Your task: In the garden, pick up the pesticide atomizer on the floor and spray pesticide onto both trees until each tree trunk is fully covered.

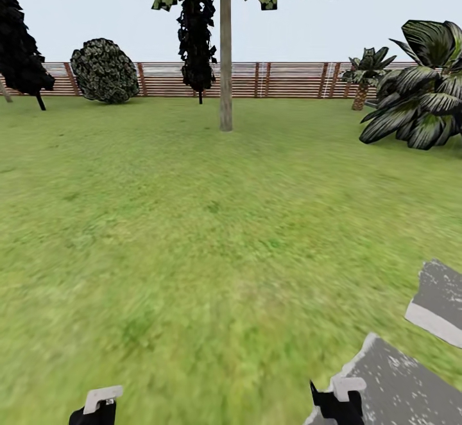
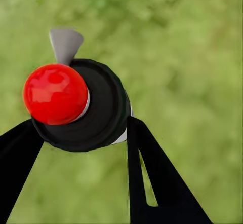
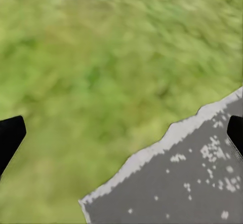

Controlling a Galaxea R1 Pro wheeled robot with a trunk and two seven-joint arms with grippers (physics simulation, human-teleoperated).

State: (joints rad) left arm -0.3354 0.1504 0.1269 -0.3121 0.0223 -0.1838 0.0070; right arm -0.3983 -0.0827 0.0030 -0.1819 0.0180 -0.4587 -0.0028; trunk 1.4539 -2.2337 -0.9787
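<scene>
Pesticide atomizer (image 2: pixel 83 105) — dark body, red top

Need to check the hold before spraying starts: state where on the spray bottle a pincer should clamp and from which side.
Clamp the round dark body of the spray bottle just below its red cap, fingers on opposite sides. The left pincer already grips it that way. The body is a plain cylinder, so side pressure holds well, and the cap and grey nozzle remain free.

The pesticide atomizer (image 2: pixel 83 107) has a glossy red top and a smooth, matt black body like plastic. The floor (image 3: pixel 187 183) looks like patchy green grass. The fence (image 1: pixel 289 79) is brown slatted wood; the tree trunk (image 1: pixel 225 59) is matt, blotchy bark.
</scene>
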